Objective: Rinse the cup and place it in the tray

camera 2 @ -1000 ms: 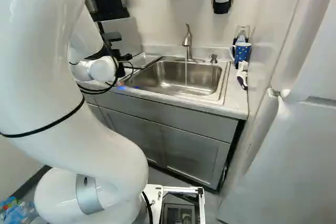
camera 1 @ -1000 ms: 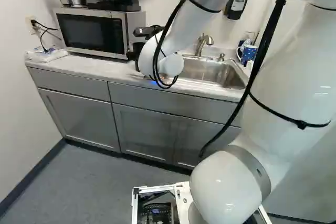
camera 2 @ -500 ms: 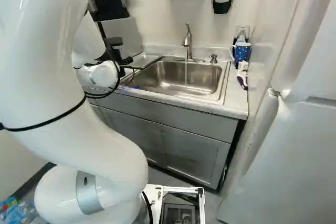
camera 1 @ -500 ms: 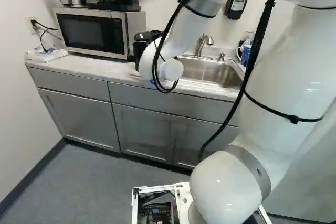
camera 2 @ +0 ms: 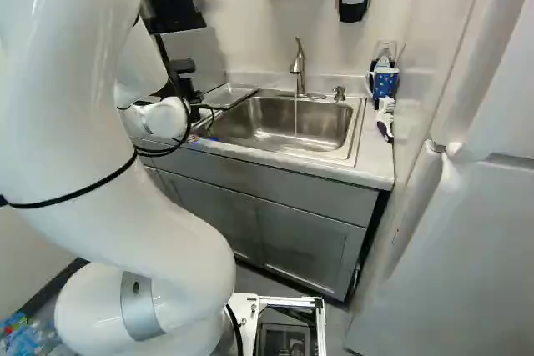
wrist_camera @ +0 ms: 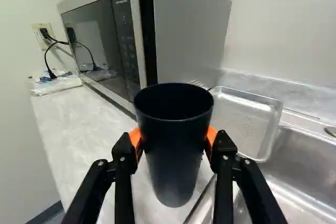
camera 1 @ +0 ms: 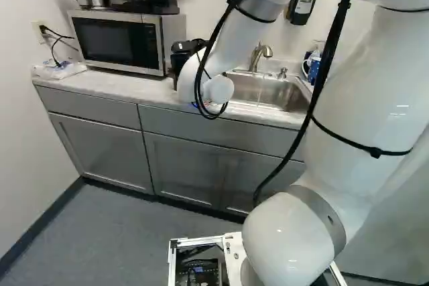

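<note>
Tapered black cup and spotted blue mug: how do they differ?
The black cup is plain; the blue mug is spotted. The cup shows no handle; the mug has a white one. The cup is gripped in the hand; the mug stands beside the sink.

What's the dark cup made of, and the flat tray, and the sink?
The cup is probably plastic: it's dark, smooth and dull. It might be coated metal, though. The tray looks like thin, silvery metal, with a soft shine and a raised rim. The sink seems to be brushed steel, because it's grey with blurry, bright reflections.
</note>
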Tool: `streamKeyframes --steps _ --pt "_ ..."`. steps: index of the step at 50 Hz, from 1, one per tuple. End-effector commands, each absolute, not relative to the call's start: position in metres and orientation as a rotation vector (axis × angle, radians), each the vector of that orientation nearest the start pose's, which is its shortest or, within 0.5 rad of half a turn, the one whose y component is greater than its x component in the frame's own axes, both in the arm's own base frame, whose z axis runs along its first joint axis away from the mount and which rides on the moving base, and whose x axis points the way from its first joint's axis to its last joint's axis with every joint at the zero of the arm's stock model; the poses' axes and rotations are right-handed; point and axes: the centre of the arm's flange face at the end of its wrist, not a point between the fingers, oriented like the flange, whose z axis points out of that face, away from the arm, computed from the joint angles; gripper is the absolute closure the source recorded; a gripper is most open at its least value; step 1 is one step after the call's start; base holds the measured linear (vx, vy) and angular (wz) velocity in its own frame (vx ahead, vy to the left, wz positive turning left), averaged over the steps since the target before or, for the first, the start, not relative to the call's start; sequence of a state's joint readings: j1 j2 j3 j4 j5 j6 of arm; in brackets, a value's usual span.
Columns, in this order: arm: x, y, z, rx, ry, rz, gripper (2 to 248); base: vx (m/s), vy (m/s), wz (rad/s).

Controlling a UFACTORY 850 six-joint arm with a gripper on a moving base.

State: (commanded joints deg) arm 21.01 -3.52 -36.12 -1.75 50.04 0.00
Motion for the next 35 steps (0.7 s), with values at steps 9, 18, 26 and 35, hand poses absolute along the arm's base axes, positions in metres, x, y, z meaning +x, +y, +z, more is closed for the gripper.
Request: streamKeyframes --steps 9,18,26,35 --pt "0.437 0.17 0.464 -2.146 -0.443 -1.893 126 0.0 0.0 0.0" --pt "0.437 0.17 0.47 -2.131 -0.44 -1.908 126 0.0 0.0 0.0" --pt "0.436 0.167 0.478 -2.117 -0.431 -1.928 126 0.0 0.0 0.0" --pt "0.434 0.156 0.488 -2.11 -0.408 -1.958 126 0.0 0.0 0.0"
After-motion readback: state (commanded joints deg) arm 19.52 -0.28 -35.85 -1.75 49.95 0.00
